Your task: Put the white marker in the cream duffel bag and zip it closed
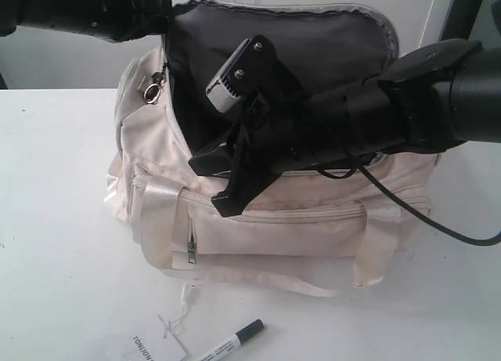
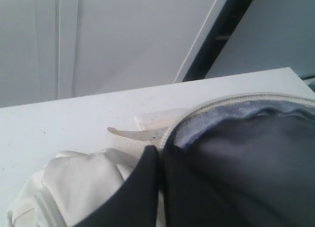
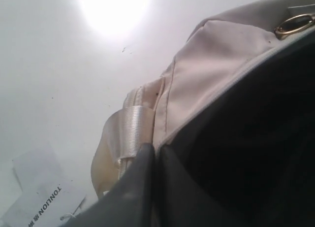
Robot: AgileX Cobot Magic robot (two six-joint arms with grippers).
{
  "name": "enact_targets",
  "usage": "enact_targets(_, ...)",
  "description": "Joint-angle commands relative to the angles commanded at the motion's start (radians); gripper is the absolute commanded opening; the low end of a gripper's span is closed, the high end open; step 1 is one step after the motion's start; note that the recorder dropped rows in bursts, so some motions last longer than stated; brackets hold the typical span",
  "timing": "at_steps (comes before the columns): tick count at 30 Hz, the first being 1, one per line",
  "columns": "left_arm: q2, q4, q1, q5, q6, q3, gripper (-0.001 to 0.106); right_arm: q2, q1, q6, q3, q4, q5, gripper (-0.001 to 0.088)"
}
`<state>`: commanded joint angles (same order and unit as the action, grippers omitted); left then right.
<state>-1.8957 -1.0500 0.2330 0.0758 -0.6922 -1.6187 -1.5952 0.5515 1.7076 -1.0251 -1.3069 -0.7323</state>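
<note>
The cream duffel bag (image 1: 274, 228) stands on the white table with its top flap lifted, so the dark grey lining (image 1: 313, 40) shows. My left gripper (image 1: 163, 7) is shut on the flap's zipper edge (image 2: 206, 109) at the back left, its fingertips (image 2: 150, 158) pinching the fabric. My right gripper (image 1: 215, 182) reaches across and is shut on the front rim of the opening, with one finger (image 3: 142, 163) outside on the cream fabric (image 3: 211, 64) and the other inside. The white marker (image 1: 232, 341) with its black cap lies on the table in front of the bag, held by neither gripper.
A white paper tag (image 1: 153, 347) with printed text lies left of the marker, tied by a string; it shows too in the right wrist view as the tag (image 3: 39, 207). The gold ring pull (image 1: 154, 91) hangs at the bag's left end. The right arm's cable (image 1: 438, 224) trails over the bag.
</note>
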Motion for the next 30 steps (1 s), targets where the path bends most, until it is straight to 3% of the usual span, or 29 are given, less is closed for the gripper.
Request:
enact_targets(9,-0.052,-0.004,0.0,-0.089,0.009,0.0,0.0,0.0,0.0,0.049,0.0,0.002,-0.026,0.0)
enact_targets(30,-0.065,-0.004,0.0,-0.09,0.009,0.0,0.0,-0.002,0.0,0.041,0.0,0.002,0.051,0.0001)
